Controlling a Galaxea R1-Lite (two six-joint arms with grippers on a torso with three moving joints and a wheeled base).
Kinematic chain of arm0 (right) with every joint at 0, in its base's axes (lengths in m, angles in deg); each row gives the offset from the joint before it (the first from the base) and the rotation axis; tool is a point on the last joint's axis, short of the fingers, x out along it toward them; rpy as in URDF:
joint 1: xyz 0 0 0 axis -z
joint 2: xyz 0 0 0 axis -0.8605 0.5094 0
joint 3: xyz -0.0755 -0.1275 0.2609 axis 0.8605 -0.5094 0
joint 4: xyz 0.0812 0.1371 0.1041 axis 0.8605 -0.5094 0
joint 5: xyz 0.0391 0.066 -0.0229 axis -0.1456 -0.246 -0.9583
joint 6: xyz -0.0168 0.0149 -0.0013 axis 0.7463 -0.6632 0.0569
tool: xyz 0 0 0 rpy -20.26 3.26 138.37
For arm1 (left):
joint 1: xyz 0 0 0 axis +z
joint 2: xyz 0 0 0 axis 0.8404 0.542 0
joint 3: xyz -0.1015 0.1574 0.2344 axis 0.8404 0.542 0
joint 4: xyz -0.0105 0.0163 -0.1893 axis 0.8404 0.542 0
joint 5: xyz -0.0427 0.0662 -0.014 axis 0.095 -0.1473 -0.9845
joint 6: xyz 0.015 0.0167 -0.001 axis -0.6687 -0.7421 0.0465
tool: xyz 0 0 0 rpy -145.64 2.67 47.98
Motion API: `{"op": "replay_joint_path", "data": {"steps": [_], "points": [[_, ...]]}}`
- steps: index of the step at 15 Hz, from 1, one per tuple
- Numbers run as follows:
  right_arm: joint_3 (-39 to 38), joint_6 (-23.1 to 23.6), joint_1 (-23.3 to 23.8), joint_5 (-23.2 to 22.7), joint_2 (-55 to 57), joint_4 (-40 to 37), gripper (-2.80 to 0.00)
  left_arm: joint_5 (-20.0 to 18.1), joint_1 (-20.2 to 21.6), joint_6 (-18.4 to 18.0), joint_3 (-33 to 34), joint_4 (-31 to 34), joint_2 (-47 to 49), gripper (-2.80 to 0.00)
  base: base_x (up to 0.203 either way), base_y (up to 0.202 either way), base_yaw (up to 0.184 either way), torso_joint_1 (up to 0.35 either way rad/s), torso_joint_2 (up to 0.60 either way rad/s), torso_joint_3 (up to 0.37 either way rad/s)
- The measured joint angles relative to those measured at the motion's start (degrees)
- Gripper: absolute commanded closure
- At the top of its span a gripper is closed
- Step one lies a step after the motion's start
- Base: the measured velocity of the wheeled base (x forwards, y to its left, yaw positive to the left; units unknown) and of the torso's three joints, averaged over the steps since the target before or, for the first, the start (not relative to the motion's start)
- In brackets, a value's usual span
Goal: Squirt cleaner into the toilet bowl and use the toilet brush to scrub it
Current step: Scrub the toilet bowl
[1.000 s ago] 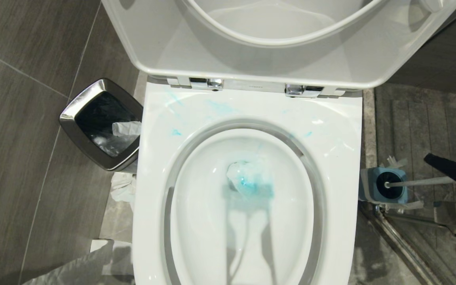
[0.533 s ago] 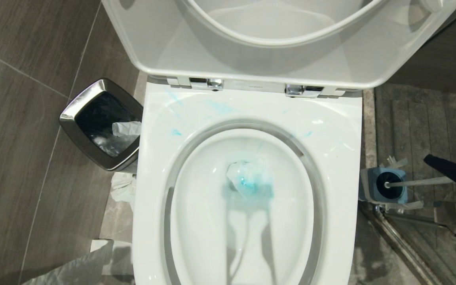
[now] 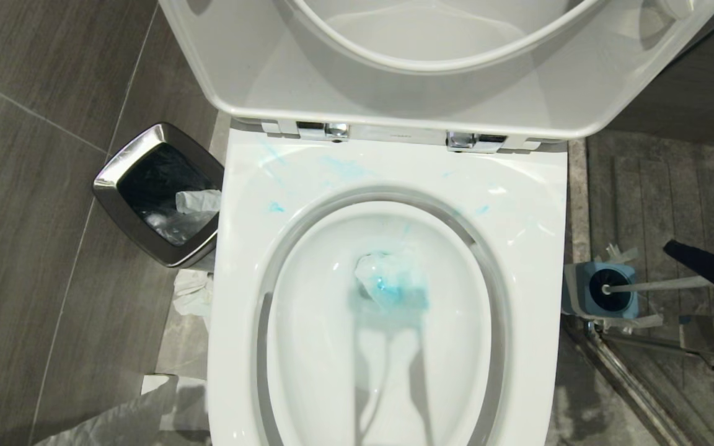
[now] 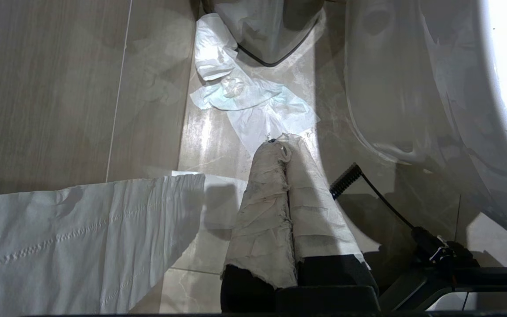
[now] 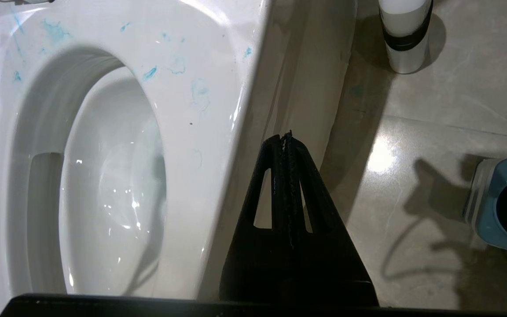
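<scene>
Nothing has shifted since a second ago. Turquoise cleaner (image 3: 388,286) tints the toilet bowl (image 3: 307,322); the toilet brush (image 3: 654,285) stands in its holder (image 3: 599,291) on the floor, unheld. My right gripper (image 5: 285,136) hangs between them, fingers clenched on nothing, so reaching shut could topple the brush. My left gripper (image 4: 282,145), clenched too, hangs low. The brush head is hidden.
</scene>
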Motion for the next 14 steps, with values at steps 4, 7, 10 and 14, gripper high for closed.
{"op": "replay_joint_path", "data": {"steps": [4,7,10,14], "points": [[1.11,0.66,-0.02,0.02,0.16,-0.04,0.0,0.01,0.0,0.02,0.0,0.02,0.0,0.0,0.0,0.0,0.0,0.0,0.0,0.0],[4.79,0.74,0.02,1.9,4.57,-0.17,0.0,-0.02,0.0,0.01,0.0,0.02,0.0,0.0,0.0,0.0,0.0,0.0,0.0,0.0],[11.37,1.56,0.0,8.05,13.92,-0.1,0.0,-0.01,0.0,0.03,0.0,0.02,0.0,0.0,0.0,0.0,0.0,0.0,0.0,0.0],[14.54,3.96,-0.15,11.33,20.27,-0.24,0.0,0.01,0.0,0.03,0.0,0.04,0.0,0.0,0.0,0.0,0.0,0.0,0.0,0.0]]}}
